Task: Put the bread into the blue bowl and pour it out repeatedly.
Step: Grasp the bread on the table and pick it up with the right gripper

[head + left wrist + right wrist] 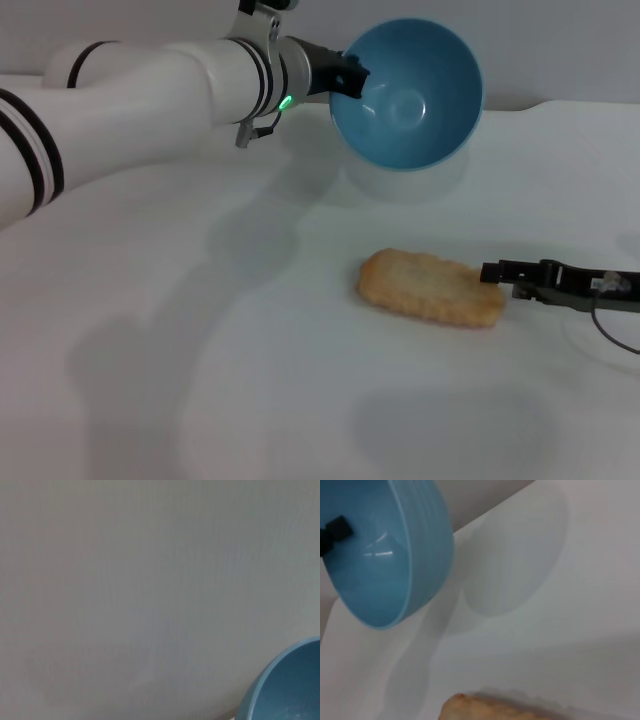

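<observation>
Up at about one o'clock in the head view, the blue bowl (407, 95) hangs in the air above the worktop (200, 330), tipped steeply so that its hollow faces the camera and its inside shows bare. The left pincer (347, 78) has hold of it at the rim on the nine-o'clock side, its dark fingers clamped onto the edge, with the white left arm reaching in from the nine o'clock edge of the view. A soft shadow of the bowl lies on the worktop directly below it.

Lower down, toward four o'clock from the middle of the view, the bread (431, 287) lies flat on the worktop, plain tan side up, its long axis running roughly from nine to three o'clock. It is well apart from the bowl, and nothing lies between the two.

The right pincer (497, 272) sits low at the three o'clock edge, its dark tip just at the near end of the bread; its fingers are parted most of the way, but whether it touches the loaf I cannot tell.

From the right wrist view the tilted blue bowl (385, 555) and one end of the bread (485, 710) show; the left wrist view catches only a slice of the bowl (287, 690) against a grey wall (125, 580).
</observation>
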Robot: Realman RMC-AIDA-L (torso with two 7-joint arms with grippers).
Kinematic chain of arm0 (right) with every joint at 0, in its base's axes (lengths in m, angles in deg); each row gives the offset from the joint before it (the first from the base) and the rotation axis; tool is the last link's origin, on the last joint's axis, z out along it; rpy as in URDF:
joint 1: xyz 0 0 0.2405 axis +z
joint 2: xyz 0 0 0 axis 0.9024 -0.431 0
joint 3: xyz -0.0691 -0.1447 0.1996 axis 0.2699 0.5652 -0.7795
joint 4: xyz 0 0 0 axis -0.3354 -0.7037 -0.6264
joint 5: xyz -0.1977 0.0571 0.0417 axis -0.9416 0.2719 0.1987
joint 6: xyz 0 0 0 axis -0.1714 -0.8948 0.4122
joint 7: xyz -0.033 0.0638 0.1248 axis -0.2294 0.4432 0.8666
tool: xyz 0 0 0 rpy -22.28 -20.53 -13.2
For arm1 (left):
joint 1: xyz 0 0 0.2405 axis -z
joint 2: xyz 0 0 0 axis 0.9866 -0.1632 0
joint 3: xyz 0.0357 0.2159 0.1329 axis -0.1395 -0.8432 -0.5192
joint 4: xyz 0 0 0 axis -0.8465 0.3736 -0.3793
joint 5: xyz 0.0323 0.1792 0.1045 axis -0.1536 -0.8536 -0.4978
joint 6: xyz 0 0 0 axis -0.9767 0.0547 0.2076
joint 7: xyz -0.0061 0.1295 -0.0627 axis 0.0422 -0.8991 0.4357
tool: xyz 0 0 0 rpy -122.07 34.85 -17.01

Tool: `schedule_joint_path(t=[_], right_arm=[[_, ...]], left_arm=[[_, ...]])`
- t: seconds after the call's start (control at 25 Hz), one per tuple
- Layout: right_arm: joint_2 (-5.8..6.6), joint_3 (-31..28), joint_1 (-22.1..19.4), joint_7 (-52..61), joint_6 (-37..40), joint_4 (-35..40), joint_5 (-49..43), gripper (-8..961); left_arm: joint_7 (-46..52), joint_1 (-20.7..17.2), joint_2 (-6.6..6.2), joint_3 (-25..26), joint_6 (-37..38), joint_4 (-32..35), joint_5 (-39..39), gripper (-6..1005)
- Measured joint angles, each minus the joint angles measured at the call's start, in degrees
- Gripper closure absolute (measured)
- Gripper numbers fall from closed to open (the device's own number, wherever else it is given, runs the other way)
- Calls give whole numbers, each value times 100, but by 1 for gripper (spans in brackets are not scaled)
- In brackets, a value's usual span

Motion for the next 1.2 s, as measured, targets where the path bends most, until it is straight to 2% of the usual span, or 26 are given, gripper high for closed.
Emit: schedule_joint_path(t=[0.44, 0.88, 1.08, 1.2], right_arm=[[-103, 213, 229, -25, -518, -353, 34, 289], [-114, 215, 241, -274, -527, -364, 140, 303], [-124, 214, 226, -866, -435, -393, 570, 494], [-123, 214, 196, -1181, -323, -431, 815, 518]], left_arm=[[-20, 33, 6, -17, -3, 17, 6, 1000], [-28, 15, 3, -17, -21, -17, 10, 1001], [-23, 9, 1, -18, -40, -26, 10, 1001], [-12, 12, 1, -17, -44, -28, 10, 1001]])
